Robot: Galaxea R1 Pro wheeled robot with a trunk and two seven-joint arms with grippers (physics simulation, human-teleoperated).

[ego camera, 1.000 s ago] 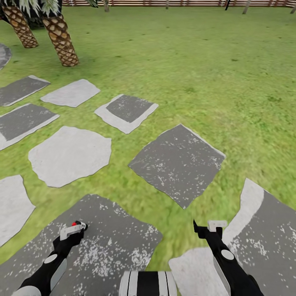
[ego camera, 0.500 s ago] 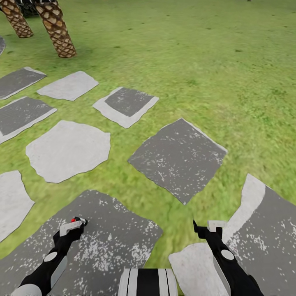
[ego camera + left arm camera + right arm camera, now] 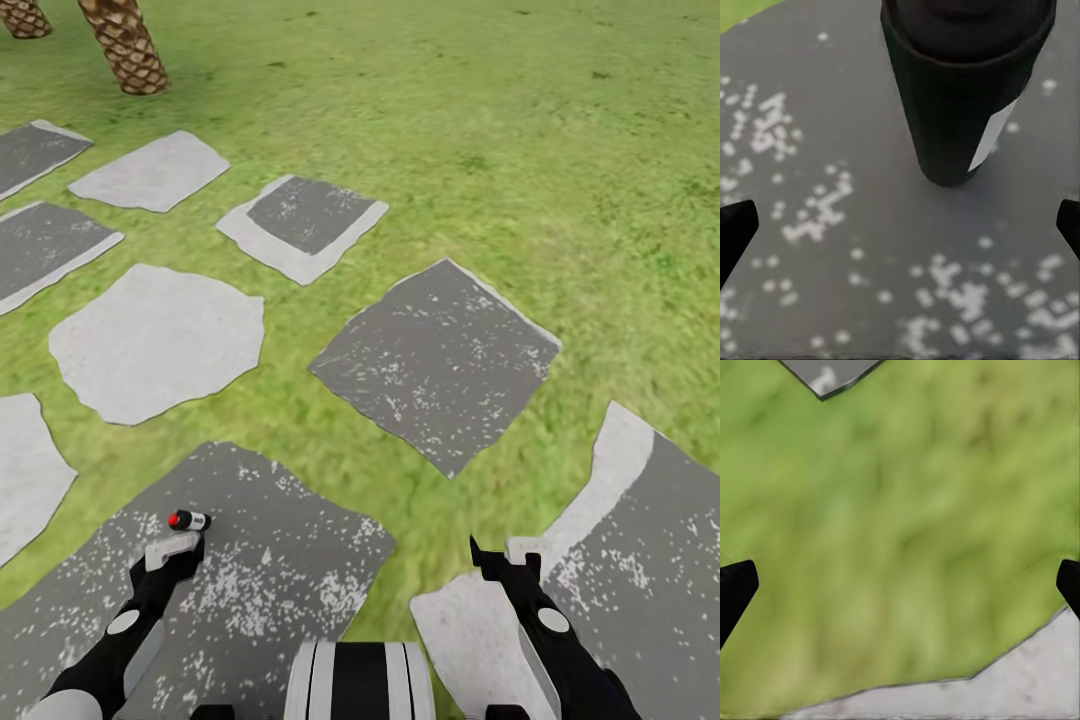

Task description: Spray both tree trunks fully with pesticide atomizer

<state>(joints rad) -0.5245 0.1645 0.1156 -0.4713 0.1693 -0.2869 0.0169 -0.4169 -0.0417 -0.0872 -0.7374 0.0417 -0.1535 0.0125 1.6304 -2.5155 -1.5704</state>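
We see the sprayer (image 3: 188, 520), a black cylinder with a red tip, lying on a dark paving slab (image 3: 270, 580) just ahead of our left tool (image 3: 172, 555), whose fingers are spread wide. Our right tool (image 3: 508, 560) hangs spread over grass (image 3: 420, 540).

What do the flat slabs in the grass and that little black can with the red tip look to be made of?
The paving slabs look like stone, matte grey with pale speckles and rough edges. The atomizer, lying on the dark slab ahead of the left gripper, looks like smooth black plastic or painted metal, with a glossy red tip and a white label.
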